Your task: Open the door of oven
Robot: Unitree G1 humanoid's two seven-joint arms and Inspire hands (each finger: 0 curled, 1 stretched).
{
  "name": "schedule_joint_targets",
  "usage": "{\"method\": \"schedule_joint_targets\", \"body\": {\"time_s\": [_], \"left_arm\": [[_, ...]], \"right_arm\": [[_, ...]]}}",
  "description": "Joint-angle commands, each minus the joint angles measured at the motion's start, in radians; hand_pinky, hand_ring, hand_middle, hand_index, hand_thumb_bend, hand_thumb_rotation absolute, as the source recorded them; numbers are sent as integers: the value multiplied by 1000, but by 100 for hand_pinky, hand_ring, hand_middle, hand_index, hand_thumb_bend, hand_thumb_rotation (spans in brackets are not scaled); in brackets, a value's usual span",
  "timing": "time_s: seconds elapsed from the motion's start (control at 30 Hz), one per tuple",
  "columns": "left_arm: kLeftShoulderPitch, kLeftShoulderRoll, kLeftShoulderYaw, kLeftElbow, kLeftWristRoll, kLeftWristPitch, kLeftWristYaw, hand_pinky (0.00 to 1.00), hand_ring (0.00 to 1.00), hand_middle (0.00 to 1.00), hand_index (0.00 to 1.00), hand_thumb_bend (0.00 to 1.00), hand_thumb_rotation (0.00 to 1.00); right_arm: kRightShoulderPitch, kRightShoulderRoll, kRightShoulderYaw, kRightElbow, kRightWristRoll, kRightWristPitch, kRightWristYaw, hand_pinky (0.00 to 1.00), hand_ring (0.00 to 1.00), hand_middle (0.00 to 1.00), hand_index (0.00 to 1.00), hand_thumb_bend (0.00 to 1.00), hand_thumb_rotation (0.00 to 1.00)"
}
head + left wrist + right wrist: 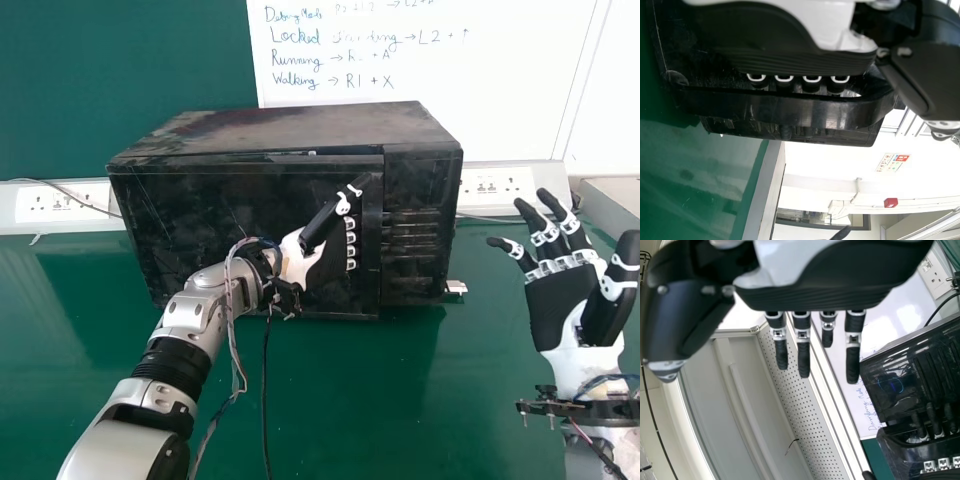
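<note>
Oven: on the green table, whiteboard behind
Door: oven's front, handle upright at its edge beside the slatted panel (whether it's ajar, I can't tell)
Left hand: at the handle, fingers side by side, hooked behind it, thumb apart and slanting up
Right hand: right of the oven, fingers spread, nearly straight, holding nothing
</note>
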Motion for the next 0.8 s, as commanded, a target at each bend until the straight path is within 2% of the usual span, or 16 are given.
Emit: {"method": "schedule_joint_targets", "body": {"time_s": [0.0,0.4,0.77], "left_arm": [[-5,-18,-11,-19,-1,0,-20,58,73,80,83,100,80],[12,-20,-13,-57,-2,14,-25,57,72,79,83,100,79],[88,-31,-4,-199,-16,61,26,54,71,77,83,100,80]], "right_arm": [[1,8,-8,12,5,-14,3,68,77,83,85,100,80],[1,6,-9,14,16,-7,4,61,67,75,84,100,80],[-8,-7,-21,34,40,6,28,58,62,71,82,100,78]]}}
